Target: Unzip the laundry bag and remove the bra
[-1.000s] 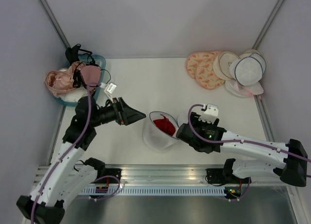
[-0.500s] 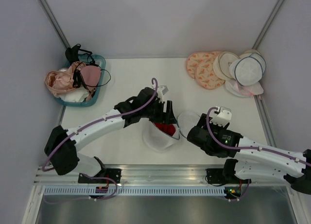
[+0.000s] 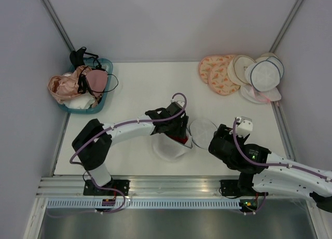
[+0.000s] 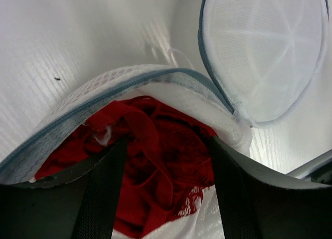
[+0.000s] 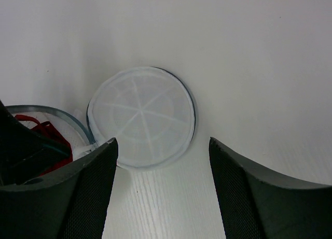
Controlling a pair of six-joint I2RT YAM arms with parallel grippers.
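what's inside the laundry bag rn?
A red bra, bunched inside the laundry bag, with the left gripper open astride it. Anything beneath the bra is hidden by fabric, fingers and mesh wall.

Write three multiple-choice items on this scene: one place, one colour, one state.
1. The round white mesh lid lies: A) flat on the white table beside the white mesh dome-shaped laundry bag; B) standing on edge; C) zipped shut.
2. The bra in the bag is: A) black; B) red; C) peach.
3. The left claw is: A) shut on the lid; B) open, astride the bra; C) out of view.
Key: A, the lid lies open on the table; B, red fabric fills the bag; B, its fingers stand apart either side of the bra.
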